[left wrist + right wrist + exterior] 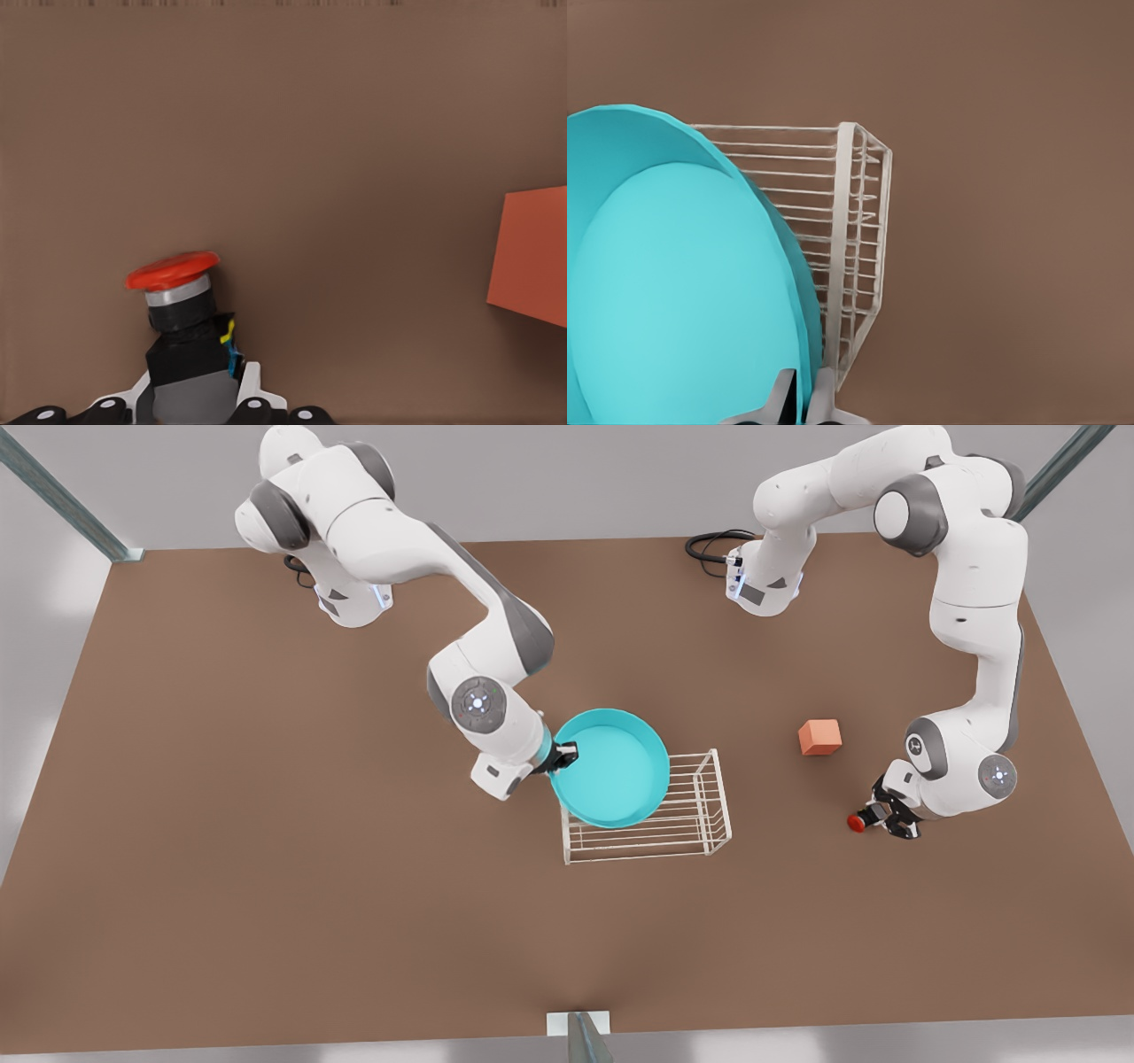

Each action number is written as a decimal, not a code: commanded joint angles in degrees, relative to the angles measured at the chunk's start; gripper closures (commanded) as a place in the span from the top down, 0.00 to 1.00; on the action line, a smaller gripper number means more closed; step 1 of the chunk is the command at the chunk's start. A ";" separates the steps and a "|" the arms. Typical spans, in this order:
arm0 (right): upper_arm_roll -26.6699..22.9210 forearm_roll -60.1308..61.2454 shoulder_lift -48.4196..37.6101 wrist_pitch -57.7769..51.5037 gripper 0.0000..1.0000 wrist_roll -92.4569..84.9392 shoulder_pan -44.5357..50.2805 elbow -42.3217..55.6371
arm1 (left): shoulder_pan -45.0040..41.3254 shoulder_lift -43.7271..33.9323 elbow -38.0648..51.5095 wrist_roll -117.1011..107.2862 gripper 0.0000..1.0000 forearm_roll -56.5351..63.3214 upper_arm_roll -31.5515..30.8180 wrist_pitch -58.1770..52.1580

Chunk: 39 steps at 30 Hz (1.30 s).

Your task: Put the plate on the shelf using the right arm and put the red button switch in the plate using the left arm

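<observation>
Plate [611,772] clamped at its rim in right gripper [563,756] fingers, held over the shelf [687,828] but not released; red button switch [856,822] gripped by left gripper [873,815] near the bench, not yet carried to the plate.

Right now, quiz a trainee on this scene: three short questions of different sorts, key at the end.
1. True or false: the right gripper grips the plate by its rim over the shelf.
2. What does the left gripper hold? A) orange cube B) red button switch C) nothing
3. Fill in: the orange cube sits on the ____.

Key: 1 true. 2 B: the red button switch sits between its fingers. 3 table.
</observation>
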 commanded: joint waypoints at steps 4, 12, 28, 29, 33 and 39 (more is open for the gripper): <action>-0.68 -1.07 3.70 4.58 0.08 42.62 3.50 1.20 | 0.00 -0.38 0.11 0.06 0.39 0.01 0.00 -0.83; -1.21 -2.65 6.43 7.75 1.00 45.26 5.17 1.73 | 0.09 -4.07 2.66 -0.56 0.38 -0.52 -1.58 -7.15; -3.67 -9.41 -12.47 -26.88 1.00 -17.84 -19.70 1.38 | 0.00 -22.61 6.44 -15.76 0.38 -5.27 -14.06 -30.80; -3.67 -10.56 -11.50 -26.53 1.00 -22.67 -21.81 1.29 | 0.00 -22.70 6.44 -18.04 0.38 -5.27 -15.82 -30.89; -7.18 -14.08 -12.29 -27.67 1.00 -31.82 -28.23 1.73 | 0.00 -24.37 7.50 -28.68 0.38 -5.97 -24.17 -33.35; -4.02 -22.43 -12.73 -27.32 1.00 -31.03 -27.70 1.64 | -2.20 -23.76 9.60 -43.97 0.38 -5.80 -32.96 -33.35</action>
